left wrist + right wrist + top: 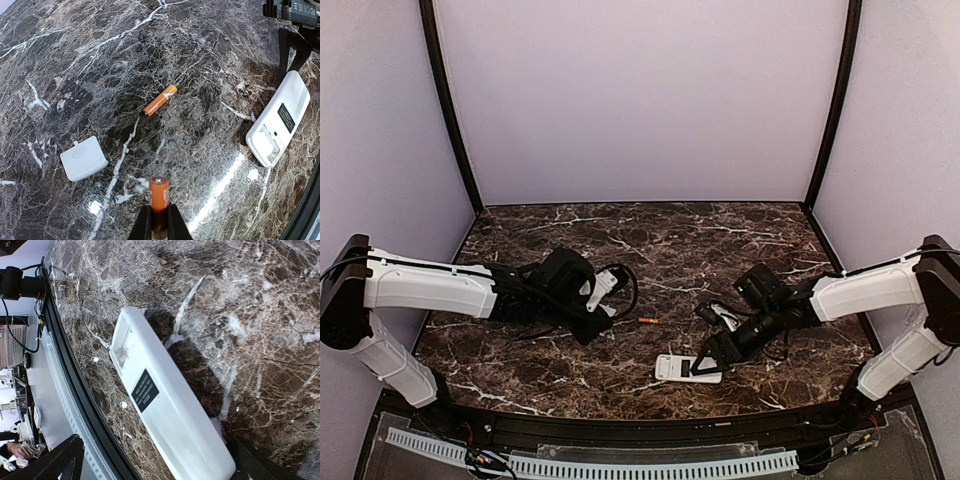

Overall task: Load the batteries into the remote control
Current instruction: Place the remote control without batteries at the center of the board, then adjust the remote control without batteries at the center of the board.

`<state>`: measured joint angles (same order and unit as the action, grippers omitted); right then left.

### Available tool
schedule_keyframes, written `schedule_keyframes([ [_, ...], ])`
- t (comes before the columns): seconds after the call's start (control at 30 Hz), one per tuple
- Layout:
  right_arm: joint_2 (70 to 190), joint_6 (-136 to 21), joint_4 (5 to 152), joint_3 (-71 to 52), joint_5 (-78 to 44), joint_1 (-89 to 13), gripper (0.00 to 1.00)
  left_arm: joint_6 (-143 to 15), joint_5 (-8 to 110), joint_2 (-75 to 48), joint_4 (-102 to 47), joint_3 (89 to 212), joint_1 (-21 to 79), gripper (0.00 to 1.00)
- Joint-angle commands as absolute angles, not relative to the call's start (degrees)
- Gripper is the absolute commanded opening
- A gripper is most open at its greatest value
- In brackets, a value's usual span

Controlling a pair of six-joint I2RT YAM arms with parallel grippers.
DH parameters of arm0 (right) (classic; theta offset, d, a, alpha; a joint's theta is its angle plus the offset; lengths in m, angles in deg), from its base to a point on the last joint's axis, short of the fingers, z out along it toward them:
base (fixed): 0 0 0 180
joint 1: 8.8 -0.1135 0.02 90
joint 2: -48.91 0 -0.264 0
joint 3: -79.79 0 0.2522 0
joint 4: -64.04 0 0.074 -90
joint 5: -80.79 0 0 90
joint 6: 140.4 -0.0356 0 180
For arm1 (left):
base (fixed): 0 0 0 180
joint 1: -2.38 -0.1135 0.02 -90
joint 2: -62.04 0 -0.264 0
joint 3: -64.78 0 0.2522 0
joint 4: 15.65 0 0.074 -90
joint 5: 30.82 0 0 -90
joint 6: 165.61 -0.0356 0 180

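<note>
The remote control (685,368) lies back up near the table's front edge, white with a black label and its battery bay open at one end (122,346). My right gripper (713,353) stands open astride the remote's other end (200,450), its dark fingers (62,460) apart from the casing. Left of centre, my left gripper (159,212) is shut on one orange battery (159,192), which is held above the table and points forward. A second battery (160,100) lies loose on the marble (647,321), between the two grippers.
A small white square cover (83,158) lies flat on the marble left of the held battery. The table's black front rim (75,390) runs close beside the remote. Purple walls enclose the table on three sides.
</note>
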<state>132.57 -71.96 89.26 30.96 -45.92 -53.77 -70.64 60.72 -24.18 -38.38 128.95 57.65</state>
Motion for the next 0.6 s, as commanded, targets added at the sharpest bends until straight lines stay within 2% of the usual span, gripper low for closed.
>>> schedule_keyframes([
  [0.0, 131.0, -64.8, 97.6, 29.5, -39.0, -54.6, 0.99, -70.4, 60.0, -22.4, -38.2, 128.3, 57.3, 0.00],
  [0.2, 131.9, -62.3, 99.5, 26.5, -28.2, -59.8, 0.99, -70.8, 59.7, -22.4, -38.6, 128.9, 57.2, 0.00],
  [0.57, 138.3, -57.7, 101.5, 21.2, -17.3, -68.6, 0.98, -69.9, 58.5, -22.0, -38.4, 129.3, 56.8, 0.00],
])
